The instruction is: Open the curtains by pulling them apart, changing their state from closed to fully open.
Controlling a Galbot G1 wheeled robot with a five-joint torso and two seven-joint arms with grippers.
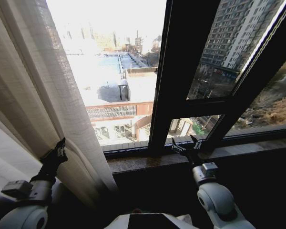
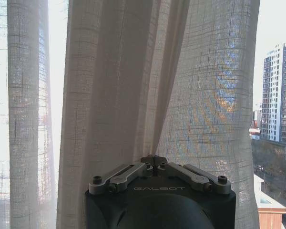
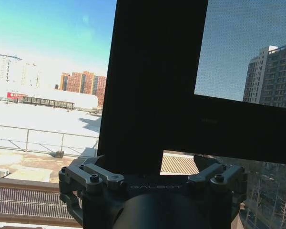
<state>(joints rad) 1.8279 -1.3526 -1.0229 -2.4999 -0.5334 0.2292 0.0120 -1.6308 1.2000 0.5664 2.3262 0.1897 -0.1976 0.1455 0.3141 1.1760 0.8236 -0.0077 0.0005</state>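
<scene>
The curtains (image 1: 43, 90) hang bunched at the left side of the window, sheer white pleated fabric falling in folds from the top of the head view down past the sill; glass to their right is uncovered. In the left wrist view the same curtains (image 2: 133, 86) show as gathered vertical pleats, daylight coming through the weave. Left gripper (image 1: 62, 147) is raised against the lower folds, touching the fabric; its fingers (image 2: 154, 159) are drawn together to a point, and whether any cloth is pinched between them cannot be told. Right gripper (image 1: 186, 145) sits well apart from the curtains, over the stone sill (image 1: 148, 162), just before the dark window frame (image 1: 181, 71). Its jaws stand wide, holding nothing, with the frame's upright (image 3: 157, 81) directly ahead of it.
</scene>
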